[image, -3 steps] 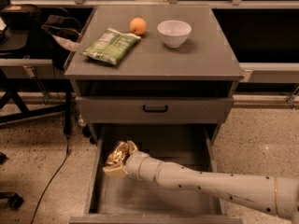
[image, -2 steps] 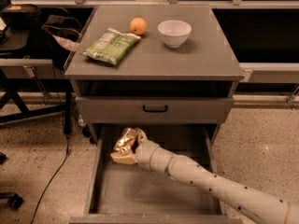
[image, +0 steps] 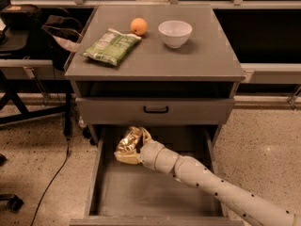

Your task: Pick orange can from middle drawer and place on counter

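The orange can (image: 128, 140) is a shiny, dented golden can held in my gripper (image: 130, 146), which is shut on it. The gripper holds the can above the back left part of the open middle drawer (image: 141, 192), just below the closed drawer front above it. My white arm reaches in from the lower right. The counter (image: 188, 55) is the flat grey top of the cabinet, well above the can.
On the counter lie a green snack bag (image: 111, 46), a round orange fruit (image: 138, 26) and a white bowl (image: 175, 33). A closed drawer front with a black handle (image: 156, 109) sits above the open drawer. A chair and cables stand at the left.
My gripper has lifted the can up and toward the back of the drawer, closer to the closed drawer front.
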{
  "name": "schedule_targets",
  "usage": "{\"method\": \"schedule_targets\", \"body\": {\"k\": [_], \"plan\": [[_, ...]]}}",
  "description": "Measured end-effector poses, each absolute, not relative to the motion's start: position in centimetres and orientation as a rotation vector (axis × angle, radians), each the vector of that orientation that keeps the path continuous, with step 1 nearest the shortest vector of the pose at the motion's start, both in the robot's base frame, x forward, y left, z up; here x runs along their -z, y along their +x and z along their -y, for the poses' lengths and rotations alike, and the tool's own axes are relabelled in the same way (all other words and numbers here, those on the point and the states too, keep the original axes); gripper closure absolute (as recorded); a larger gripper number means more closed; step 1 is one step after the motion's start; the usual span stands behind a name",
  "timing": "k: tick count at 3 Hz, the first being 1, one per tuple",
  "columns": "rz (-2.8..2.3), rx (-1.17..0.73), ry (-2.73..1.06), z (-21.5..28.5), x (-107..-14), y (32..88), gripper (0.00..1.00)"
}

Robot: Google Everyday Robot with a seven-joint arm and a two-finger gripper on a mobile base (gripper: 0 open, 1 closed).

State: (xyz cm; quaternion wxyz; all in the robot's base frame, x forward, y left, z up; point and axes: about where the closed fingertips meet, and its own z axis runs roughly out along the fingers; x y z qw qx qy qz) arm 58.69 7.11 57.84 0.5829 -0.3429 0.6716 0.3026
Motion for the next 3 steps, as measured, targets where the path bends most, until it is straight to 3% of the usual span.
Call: {"method": "schedule_targets", "body": {"k": [3], "plan": [[-1.561,-0.640,-0.776,-5.1,-62.6,55.3,1.00]]}}
